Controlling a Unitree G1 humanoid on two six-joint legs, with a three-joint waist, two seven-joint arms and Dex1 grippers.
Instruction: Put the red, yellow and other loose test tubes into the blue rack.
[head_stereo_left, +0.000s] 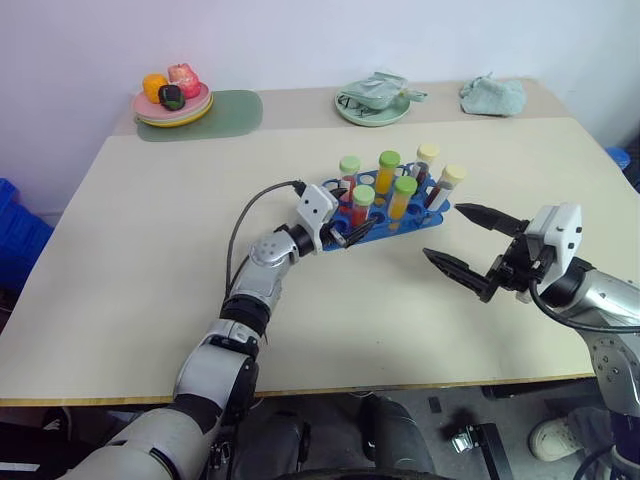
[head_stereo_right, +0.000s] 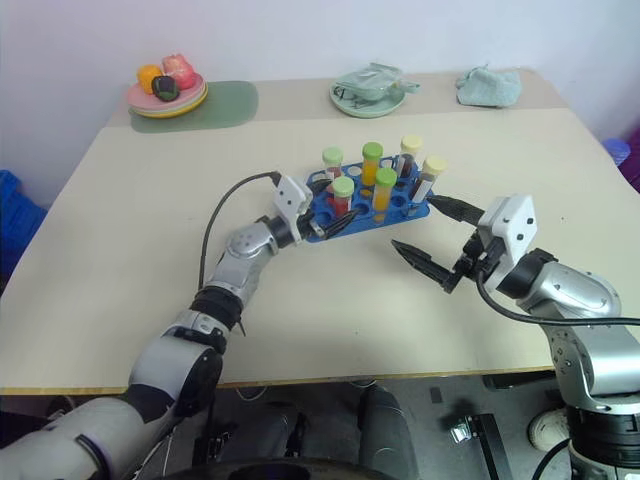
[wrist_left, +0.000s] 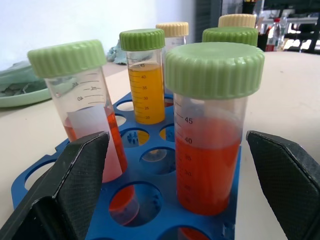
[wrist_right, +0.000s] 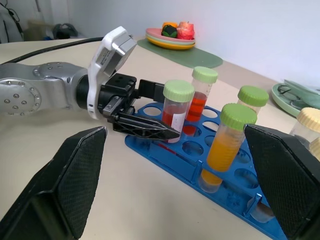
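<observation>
The blue rack sits mid-table, and every tube in view stands upright in it. Those tubes include a green-capped red tube, a second red one, two orange ones and two pale-yellow-capped tubes. My left gripper is at the rack's near left end, open. Its fingers flank the green-capped red tube with a gap on each side. My right gripper hovers open just right of the rack with nothing between its fingers.
At the back left, a plate of toy fruit rests on a green mat. A green plate and a teal cloth lie at the back right. Blue bins stand off the table's left side.
</observation>
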